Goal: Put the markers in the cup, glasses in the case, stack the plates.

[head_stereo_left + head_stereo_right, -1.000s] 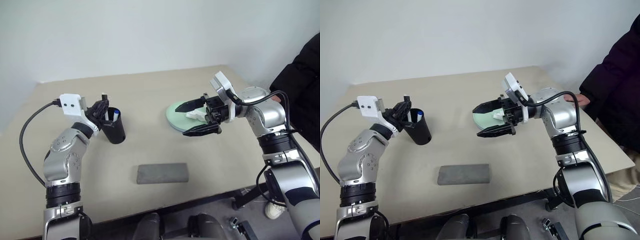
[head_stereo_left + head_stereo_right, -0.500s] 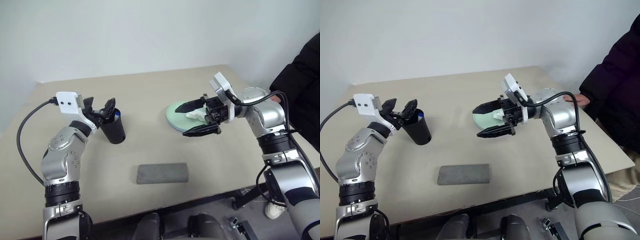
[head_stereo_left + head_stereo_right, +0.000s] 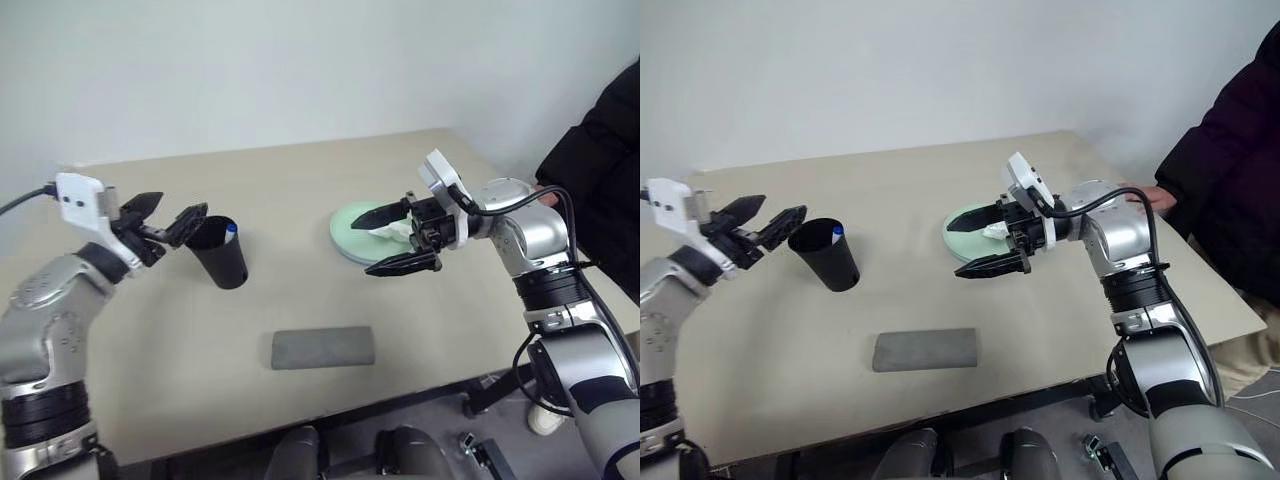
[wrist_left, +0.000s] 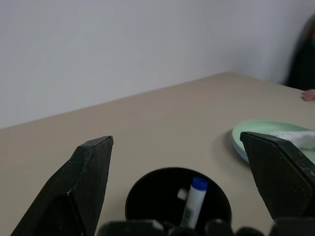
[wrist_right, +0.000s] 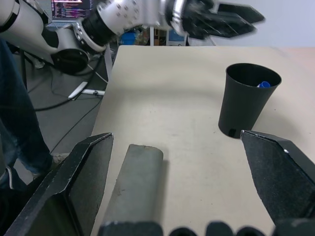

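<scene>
head views: the black cup [image 3: 223, 251] stands upright on the left part of the beige table [image 3: 300, 215], with the blue cap of a marker [image 3: 231, 228] showing at its rim. the left gripper [image 3: 166, 221] hovers just beside the cup's mouth on its left, fingers spread wide and holding nothing. the grey case [image 3: 323, 347] lies shut near the front edge of the table, well apart from the cup. to the right, the mint green plate [image 3: 352, 221] sits on a light blue plate whose edge just shows beneath it, and a crumpled white tissue [image 3: 392, 229] rests on top. the right gripper [image 3: 392, 240] hangs over the near edge of the plates, pointing toward the cup, fingers spread wide and empty. a person in a dark sleeve [image 3: 598, 180] stands at the right edge of the table.

left wrist view: the two black fingers [image 4: 74, 191] stand far apart with the cup's open mouth [image 4: 177, 201] between them; the blue-capped marker leans inside, and a second pale end shows beside it. the green plate and tissue lie farther off.

right wrist view: its fingers [image 5: 74, 189] are spread wide. between them lie the grey case and, farther away, the cup with the blue cap at its rim; the left gripper hangs open above the cup.
</scene>
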Action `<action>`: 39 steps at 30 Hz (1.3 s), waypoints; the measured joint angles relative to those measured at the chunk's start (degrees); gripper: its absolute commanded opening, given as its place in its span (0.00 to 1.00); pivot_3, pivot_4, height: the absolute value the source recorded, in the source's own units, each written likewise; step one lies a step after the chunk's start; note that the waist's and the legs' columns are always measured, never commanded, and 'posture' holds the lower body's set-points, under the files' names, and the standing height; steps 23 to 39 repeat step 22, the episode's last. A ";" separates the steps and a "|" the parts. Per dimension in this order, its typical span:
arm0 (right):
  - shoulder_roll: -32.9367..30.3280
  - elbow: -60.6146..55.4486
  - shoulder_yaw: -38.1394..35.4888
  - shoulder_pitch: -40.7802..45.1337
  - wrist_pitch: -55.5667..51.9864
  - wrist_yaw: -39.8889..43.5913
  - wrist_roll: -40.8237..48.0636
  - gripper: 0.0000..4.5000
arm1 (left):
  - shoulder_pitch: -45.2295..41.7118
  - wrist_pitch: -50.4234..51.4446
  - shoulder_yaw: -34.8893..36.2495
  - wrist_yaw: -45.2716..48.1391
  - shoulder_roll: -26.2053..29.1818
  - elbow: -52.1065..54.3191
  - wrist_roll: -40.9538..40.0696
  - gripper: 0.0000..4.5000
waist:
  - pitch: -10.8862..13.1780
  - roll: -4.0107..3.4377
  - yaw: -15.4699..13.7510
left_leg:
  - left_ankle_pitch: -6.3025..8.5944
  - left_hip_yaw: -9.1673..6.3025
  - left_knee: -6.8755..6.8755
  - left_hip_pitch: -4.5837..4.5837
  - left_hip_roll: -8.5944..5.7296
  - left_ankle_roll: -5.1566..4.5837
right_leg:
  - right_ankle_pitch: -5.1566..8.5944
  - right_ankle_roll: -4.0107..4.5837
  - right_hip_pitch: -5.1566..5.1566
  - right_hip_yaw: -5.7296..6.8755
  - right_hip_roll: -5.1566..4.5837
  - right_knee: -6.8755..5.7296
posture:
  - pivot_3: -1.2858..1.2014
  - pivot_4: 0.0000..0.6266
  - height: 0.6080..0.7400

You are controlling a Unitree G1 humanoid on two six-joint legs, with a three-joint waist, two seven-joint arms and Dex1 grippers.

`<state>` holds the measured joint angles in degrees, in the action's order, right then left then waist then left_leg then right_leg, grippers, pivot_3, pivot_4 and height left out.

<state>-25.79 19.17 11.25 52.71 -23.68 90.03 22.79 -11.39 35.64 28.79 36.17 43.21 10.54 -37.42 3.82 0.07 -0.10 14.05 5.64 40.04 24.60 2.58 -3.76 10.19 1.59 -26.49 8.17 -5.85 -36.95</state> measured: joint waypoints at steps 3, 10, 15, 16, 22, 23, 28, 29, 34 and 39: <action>0.37 -0.04 0.33 -0.26 -0.01 -0.30 -0.05 1.00 | 6.96 0.02 2.97 5.09 2.76 2.35 -1.54 0.98 | 0.01 -0.03 0.02 | 0.02 0.02 -0.05 -0.01 0.06 0.01 | 0.01 0.01 -0.06 0.04 -0.07 0.11 | 0.52 0.00 0.70; 1.54 0.07 1.02 -0.64 -1.36 -0.89 -0.27 1.00 | 16.12 -0.11 5.12 10.42 2.45 5.97 -3.92 0.98 | 0.02 -0.06 -0.32 | 0.02 0.01 -0.23 0.02 0.12 0.04 | 0.01 0.02 -0.15 0.23 -0.13 0.21 | 0.52 0.00 0.70; 3.23 0.48 1.51 -0.54 -1.49 -1.39 -0.41 1.00 | 18.14 -0.95 5.51 10.60 1.86 6.23 -3.79 0.98 | 0.03 -0.08 -0.29 | 0.03 0.08 -0.31 0.02 0.16 0.06 | 0.01 0.02 -0.20 0.22 -0.08 0.22 | 0.52 0.00 0.70; 3.99 0.61 1.69 -0.30 -1.68 -1.74 -0.44 1.00 | 18.41 -1.17 5.51 10.32 1.45 6.30 -3.76 0.98 | 0.03 -0.11 -0.28 | 0.03 0.11 -0.33 0.01 0.16 0.06 | 0.01 0.02 -0.20 0.20 -0.08 0.22 | 0.52 0.00 0.70; 7.01 0.12 3.07 0.66 -3.15 -3.06 -0.41 1.00 | 20.75 -1.46 5.29 8.23 -1.96 7.79 -3.76 0.98 | 0.03 -0.12 -0.32 | 0.03 0.14 -0.38 0.02 0.13 0.07 | 0.01 0.02 -0.23 0.18 -0.08 0.24 | 0.52 0.00 0.70; 7.01 0.12 3.07 0.66 -3.15 -3.06 -0.41 1.00 | 20.75 -1.46 5.29 8.23 -1.96 7.79 -3.76 0.98 | 0.03 -0.12 -0.32 | 0.03 0.14 -0.38 0.02 0.13 0.07 | 0.01 0.02 -0.23 0.18 -0.08 0.24 | 0.52 0.00 0.70; 7.01 0.12 3.07 0.66 -3.15 -3.06 -0.41 1.00 | 20.75 -1.46 5.29 8.23 -1.96 7.79 -3.76 0.98 | 0.03 -0.12 -0.32 | 0.03 0.14 -0.38 0.02 0.13 0.07 | 0.01 0.02 -0.23 0.18 -0.08 0.24 | 0.52 0.00 0.70; 7.01 0.12 3.07 0.66 -3.15 -3.06 -0.41 1.00 | 20.75 -1.46 5.29 8.23 -1.96 7.79 -3.76 0.98 | 0.03 -0.12 -0.32 | 0.03 0.14 -0.38 0.02 0.13 0.07 | 0.01 0.02 -0.23 0.18 -0.08 0.24 | 0.52 0.00 0.70; 7.01 0.12 3.07 0.66 -3.15 -3.06 -0.41 1.00 | 20.75 -1.46 5.29 8.23 -1.96 7.79 -3.76 0.98 | 0.03 -0.12 -0.32 | 0.03 0.14 -0.38 0.02 0.13 0.07 | 0.01 0.02 -0.23 0.18 -0.08 0.24 | 0.52 0.00 0.70; 7.01 0.12 3.07 0.66 -3.15 -3.06 -0.41 1.00 | 20.75 -1.46 5.29 8.23 -1.96 7.79 -3.76 0.98 | 0.03 -0.12 -0.32 | 0.03 0.14 -0.38 0.02 0.13 0.07 | 0.01 0.02 -0.23 0.18 -0.08 0.24 | 0.52 0.00 0.70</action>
